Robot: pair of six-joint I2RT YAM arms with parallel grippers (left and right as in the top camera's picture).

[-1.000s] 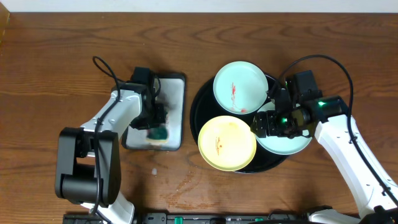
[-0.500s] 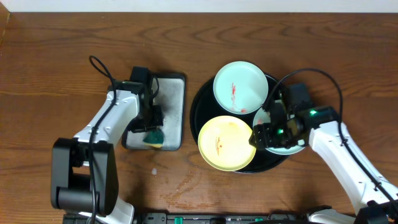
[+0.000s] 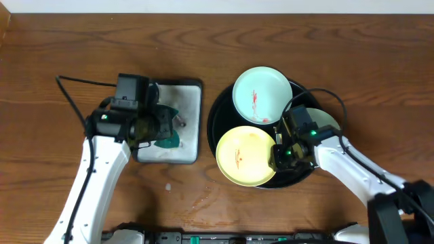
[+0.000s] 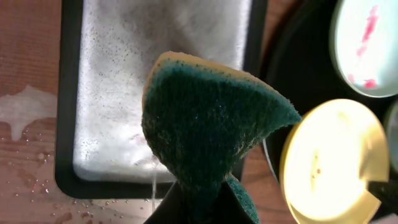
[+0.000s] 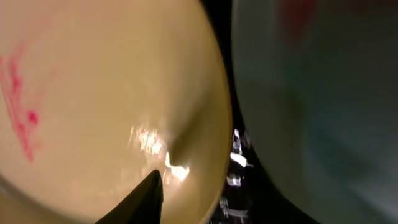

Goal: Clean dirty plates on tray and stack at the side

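Observation:
My left gripper is shut on a green and yellow sponge and holds it high above the silver tray. The round black tray carries three plates. A mint plate with red smears lies at the back. The yellow plate, with faint red marks, lies at the front. A second mint plate is partly hidden by my right arm. My right gripper is at the yellow plate's right rim. In the right wrist view one finger lies over the yellow plate, and the jaws stand apart on either side of the rim.
The silver tray is wet and foamy. Water drops and a small puddle lie on the wooden table left of it, with more drops in front. The black tray sits close to the silver tray's right side.
My left arm has lifted the sponge off the silver tray. My right gripper has moved left and forward from the second mint plate to the yellow plate's right rim.

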